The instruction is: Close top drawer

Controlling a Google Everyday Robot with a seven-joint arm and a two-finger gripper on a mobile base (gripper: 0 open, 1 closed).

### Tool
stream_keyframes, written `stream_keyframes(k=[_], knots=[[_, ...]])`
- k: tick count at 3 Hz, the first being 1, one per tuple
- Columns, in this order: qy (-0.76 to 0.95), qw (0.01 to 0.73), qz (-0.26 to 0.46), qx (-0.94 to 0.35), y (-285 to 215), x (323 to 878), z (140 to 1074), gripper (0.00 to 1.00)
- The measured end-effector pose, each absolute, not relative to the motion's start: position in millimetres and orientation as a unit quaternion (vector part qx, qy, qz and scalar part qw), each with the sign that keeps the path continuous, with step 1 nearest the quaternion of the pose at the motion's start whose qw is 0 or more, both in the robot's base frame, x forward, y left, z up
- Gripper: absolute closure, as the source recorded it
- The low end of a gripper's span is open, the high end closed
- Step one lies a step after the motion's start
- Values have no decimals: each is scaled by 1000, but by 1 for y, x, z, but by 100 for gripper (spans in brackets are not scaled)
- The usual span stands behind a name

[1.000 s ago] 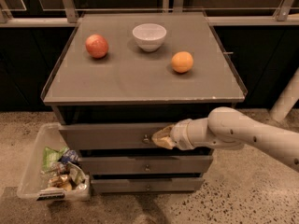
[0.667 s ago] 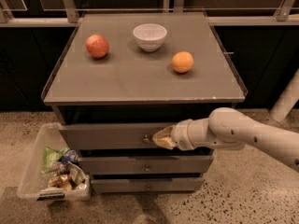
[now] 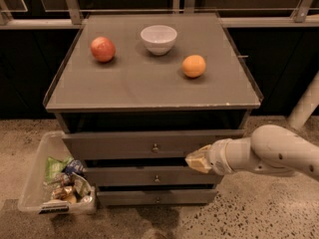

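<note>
Camera view: the top drawer [image 3: 124, 146] is shut, so no pushing remains. The tool [image 3: 198, 159] is by its front's right side; whether clenched or released, I cannot tell.

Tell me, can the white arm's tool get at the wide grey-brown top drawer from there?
Probably yes: the tool sits at the front of the wide grey-brown wooden top drawer, right of its small round metal knob, and nothing stands between them.

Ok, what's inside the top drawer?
Nothing can be made out: the top drawer is shut, and the cabinet top covers its inside. The claw is by its front, right of the knob.
</note>
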State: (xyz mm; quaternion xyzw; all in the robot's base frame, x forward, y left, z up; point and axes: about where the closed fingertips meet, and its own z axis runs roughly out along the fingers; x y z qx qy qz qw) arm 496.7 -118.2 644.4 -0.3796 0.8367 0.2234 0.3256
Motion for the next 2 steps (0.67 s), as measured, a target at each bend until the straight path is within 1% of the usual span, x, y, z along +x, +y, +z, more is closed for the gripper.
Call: stream_keyframes(k=[1, 2], knots=[[835, 327, 223, -382, -116, 497, 647, 82], [835, 327, 223, -382, -115, 497, 647, 59]])
